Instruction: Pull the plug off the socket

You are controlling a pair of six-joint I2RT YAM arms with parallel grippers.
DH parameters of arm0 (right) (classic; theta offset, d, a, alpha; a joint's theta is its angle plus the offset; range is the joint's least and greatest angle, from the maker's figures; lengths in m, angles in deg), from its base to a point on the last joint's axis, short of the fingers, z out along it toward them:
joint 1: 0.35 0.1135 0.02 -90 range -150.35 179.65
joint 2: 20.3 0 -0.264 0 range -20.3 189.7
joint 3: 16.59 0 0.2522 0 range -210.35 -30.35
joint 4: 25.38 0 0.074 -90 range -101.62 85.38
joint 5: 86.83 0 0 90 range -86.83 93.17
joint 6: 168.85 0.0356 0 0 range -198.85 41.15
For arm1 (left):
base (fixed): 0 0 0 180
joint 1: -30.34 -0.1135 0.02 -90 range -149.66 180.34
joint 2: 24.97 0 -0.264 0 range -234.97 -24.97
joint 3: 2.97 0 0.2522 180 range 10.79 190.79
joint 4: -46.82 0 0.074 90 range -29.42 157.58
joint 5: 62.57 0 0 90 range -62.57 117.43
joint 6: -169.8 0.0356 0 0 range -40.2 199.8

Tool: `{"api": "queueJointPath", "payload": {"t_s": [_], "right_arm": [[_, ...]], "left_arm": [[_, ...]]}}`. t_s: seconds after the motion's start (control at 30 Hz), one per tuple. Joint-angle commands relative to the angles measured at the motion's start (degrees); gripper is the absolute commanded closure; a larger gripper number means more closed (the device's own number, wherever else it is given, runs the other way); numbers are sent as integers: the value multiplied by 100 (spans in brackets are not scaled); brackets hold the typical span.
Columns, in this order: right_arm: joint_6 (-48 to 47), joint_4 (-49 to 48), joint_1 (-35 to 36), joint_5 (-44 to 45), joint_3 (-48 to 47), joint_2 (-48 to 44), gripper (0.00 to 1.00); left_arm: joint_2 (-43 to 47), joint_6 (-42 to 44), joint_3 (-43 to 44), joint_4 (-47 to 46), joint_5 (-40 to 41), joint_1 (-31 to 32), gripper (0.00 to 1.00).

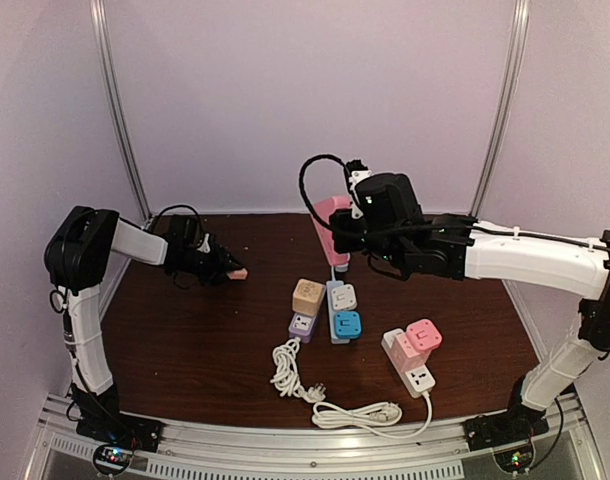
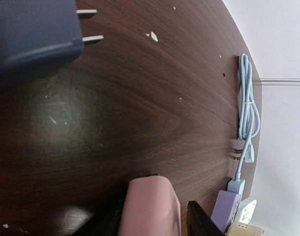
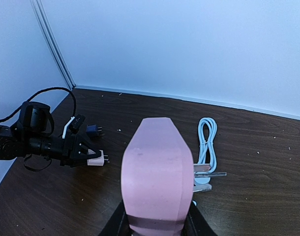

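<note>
My right gripper (image 1: 337, 238) is shut on the tall pink socket (image 1: 331, 222) and holds it up above the table; in the right wrist view the socket (image 3: 157, 177) fills the centre between both fingers. A small pink plug (image 1: 240, 272), free of the socket, sits at the tip of my left gripper (image 1: 228, 268), low over the table at the left. In the left wrist view the plug (image 2: 150, 206) rests against one finger, and a narrow strip of table shows between it and the other finger (image 2: 204, 219). Its prongs (image 3: 105, 159) point right.
A dark blue adapter (image 2: 32, 34) lies just beyond the left gripper. A coiled light blue cable (image 3: 207, 140) lies by the back wall. Beige (image 1: 307, 295), white (image 1: 342, 295), blue (image 1: 347, 323), purple (image 1: 303, 325) and pink (image 1: 423, 335) sockets cluster mid-table, with a white cable (image 1: 335, 405) in front.
</note>
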Motion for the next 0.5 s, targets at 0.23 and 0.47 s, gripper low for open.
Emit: {"api": "queueJointPath", "payload": {"t_s": [0.23,0.47], "right_arm": [[-116,54,-164,210,154,-283,100],[-111,172,-627,-26,277,-328,100]], "left_arm": [[305,635,263,1193,782,-95,39],[553,1063,349,1805,1351,-95,16]]}}
